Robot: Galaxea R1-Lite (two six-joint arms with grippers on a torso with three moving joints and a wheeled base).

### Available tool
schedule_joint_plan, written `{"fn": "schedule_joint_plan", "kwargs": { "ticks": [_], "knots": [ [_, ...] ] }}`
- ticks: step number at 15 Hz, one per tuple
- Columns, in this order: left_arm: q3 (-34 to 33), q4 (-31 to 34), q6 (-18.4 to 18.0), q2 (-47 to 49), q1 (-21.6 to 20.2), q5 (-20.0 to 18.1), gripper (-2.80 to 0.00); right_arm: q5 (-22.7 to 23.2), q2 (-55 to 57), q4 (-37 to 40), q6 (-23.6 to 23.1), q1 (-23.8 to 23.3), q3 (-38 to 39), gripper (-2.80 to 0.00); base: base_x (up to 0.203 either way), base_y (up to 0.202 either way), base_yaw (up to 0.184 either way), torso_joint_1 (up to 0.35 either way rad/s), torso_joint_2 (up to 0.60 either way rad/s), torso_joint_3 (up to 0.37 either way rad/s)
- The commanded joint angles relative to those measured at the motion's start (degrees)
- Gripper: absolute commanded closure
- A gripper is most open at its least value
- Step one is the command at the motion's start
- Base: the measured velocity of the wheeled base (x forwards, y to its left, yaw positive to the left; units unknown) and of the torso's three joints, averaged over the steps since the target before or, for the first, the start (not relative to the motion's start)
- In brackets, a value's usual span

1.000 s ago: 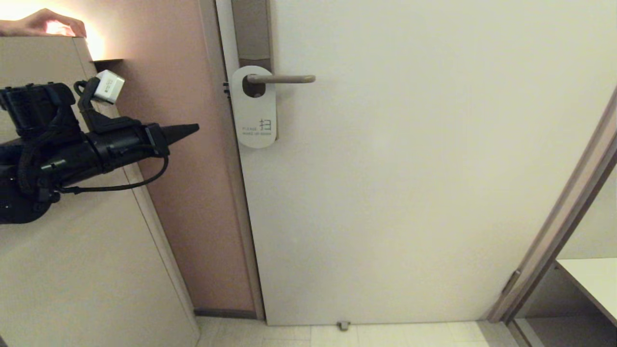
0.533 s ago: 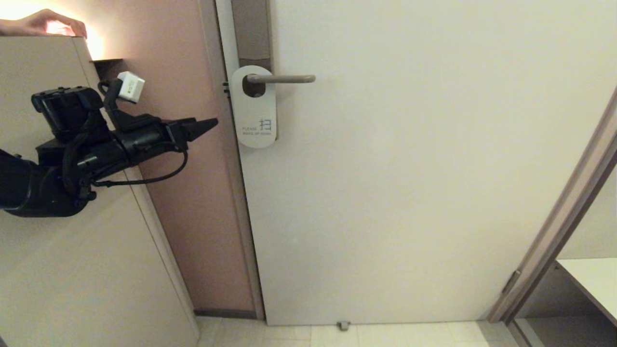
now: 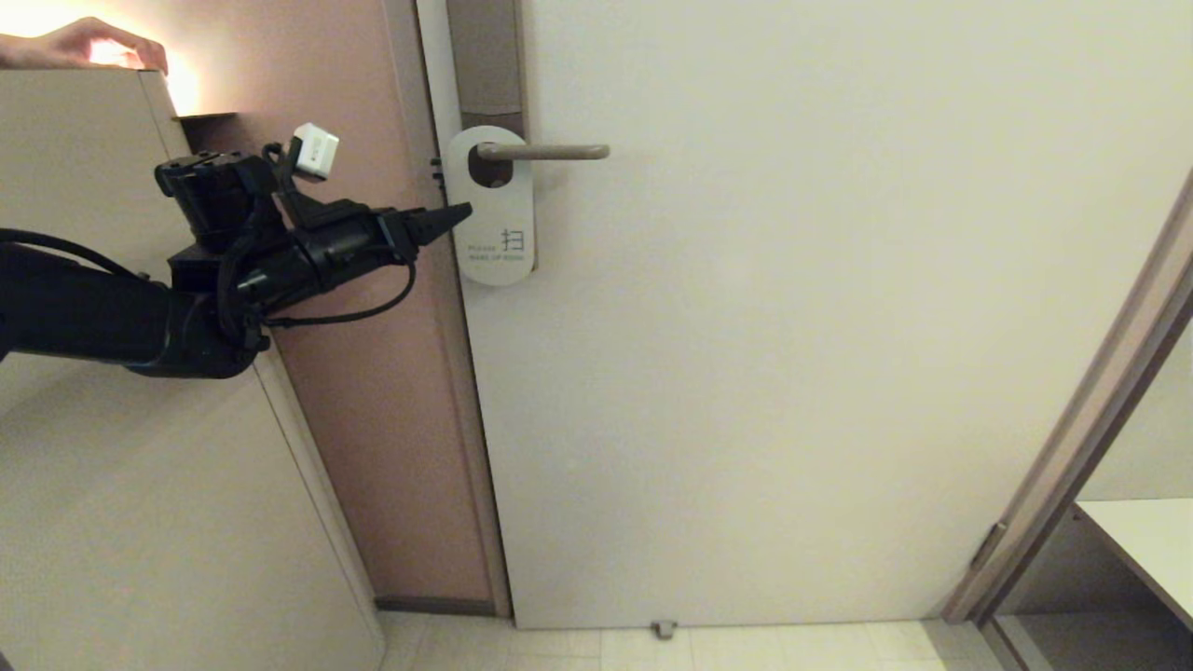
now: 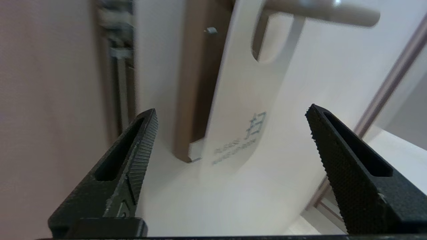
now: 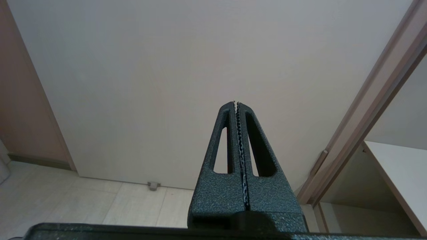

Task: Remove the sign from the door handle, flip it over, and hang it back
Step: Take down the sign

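Sign (image 3: pixel 491 210): one flat white hanger, rounded at both ends, hung by its round hole on the door handle (image 3: pixel 543 151) near the door's (image 3: pixel 792 326) upper left edge. Its long axis runs vertical, hole end up and text end down, and its white face looks outward. The writing sits near the lower end: a dark Chinese character with a small "PLEASE" to its left, and one small line below reading "MAKE UP ROOM". One handle is present, a slim lever lying horizontal with its rounded free end pointing toward the door's right, mounted on a tall brownish backplate (image 3: pixel 485 65).

Left gripper (image 3: pixel 459 216): level with the sign's middle, fingertips pointing at the sign's left edge and just beside it; whether they touch cannot be told. In the left wrist view its jaws stand wide apart with the sign between them, nothing held.

Right gripper (image 5: pixel 236 104): jaws pressed together, empty, low before the door, well apart from the sign.

One person's hand (image 3: pixel 84 47) rests on top of a panel at the upper left.
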State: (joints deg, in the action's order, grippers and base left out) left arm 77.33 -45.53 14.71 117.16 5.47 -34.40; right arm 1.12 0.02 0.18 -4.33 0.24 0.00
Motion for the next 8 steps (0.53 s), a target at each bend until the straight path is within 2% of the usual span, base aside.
{"fn": "schedule_joint_plan", "kwargs": {
  "ticks": [1,4,8],
  "knots": [
    [0.3,-0.3,0.2,1.2,1.0,-0.2,-2.80,0.0,0.0,0.0,-0.1,0.0,0.0,0.00,0.000,0.000,0.000,0.000,0.00,0.000],
    [0.4,-0.3,2.2,1.4,2.7,-1.5,-2.80,0.0,0.0,0.0,-0.1,0.0,0.0,0.00,0.000,0.000,0.000,0.000,0.00,0.000],
    [0.5,-0.3,2.2,2.8,2.8,-3.1,-2.80,0.0,0.0,0.0,-0.1,0.0,0.0,0.00,0.000,0.000,0.000,0.000,0.00,0.000]
  ]
}}
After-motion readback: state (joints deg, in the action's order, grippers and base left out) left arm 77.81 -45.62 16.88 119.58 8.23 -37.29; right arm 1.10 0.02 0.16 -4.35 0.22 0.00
